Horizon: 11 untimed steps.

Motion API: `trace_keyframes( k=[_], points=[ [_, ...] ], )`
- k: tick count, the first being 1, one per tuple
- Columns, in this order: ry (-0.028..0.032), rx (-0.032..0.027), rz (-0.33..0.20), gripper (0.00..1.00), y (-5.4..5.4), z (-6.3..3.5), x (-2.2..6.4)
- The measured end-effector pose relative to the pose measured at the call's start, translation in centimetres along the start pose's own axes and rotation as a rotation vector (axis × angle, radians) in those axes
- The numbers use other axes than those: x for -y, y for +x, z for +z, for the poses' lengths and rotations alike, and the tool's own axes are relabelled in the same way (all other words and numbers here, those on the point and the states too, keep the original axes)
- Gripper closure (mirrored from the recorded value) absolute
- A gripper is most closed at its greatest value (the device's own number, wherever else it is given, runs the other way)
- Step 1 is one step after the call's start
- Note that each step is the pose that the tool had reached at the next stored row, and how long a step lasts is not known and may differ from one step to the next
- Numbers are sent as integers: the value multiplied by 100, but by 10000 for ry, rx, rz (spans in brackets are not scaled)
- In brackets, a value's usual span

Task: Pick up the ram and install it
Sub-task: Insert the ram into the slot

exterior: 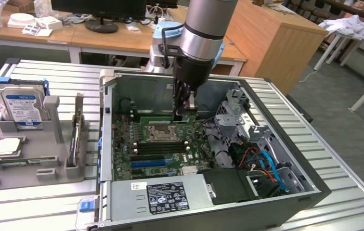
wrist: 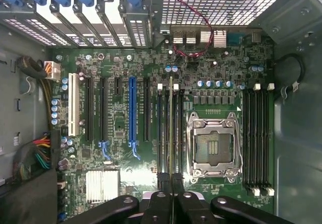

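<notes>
The ram [wrist: 171, 128] shows edge-on as a thin green-yellow line running straight out from between my fingers. It lies along the black memory slots [wrist: 160, 128] beside the open processor socket [wrist: 214, 146]. My gripper [wrist: 170, 181] is shut on it. In the exterior view the gripper [exterior: 180, 114] reaches down into the open computer case, just over the motherboard by the socket [exterior: 159, 132]. The ram [exterior: 157, 119] appears there as a green strip at the fingertips. Whether it sits in a slot or hovers just above, I cannot tell.
The case walls [exterior: 297, 192] ring the motherboard, with a drive cage and blue and orange cables [exterior: 268, 163] on the exterior view's right. The power supply [exterior: 162, 195] lies at the near end. A grey holder outside holds a hard drive [exterior: 22, 103] and a square silver chip [exterior: 7, 147].
</notes>
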<state>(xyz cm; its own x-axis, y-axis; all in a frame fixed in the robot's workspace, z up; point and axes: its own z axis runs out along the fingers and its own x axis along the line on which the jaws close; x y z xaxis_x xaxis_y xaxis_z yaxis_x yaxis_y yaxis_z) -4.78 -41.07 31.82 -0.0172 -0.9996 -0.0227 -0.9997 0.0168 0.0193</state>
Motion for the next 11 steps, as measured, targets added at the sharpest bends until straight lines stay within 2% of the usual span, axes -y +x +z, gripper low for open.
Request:
trace_keyframes(
  k=[11],
  points=[
    [0,1,0,88,1,54,1]
  ],
)
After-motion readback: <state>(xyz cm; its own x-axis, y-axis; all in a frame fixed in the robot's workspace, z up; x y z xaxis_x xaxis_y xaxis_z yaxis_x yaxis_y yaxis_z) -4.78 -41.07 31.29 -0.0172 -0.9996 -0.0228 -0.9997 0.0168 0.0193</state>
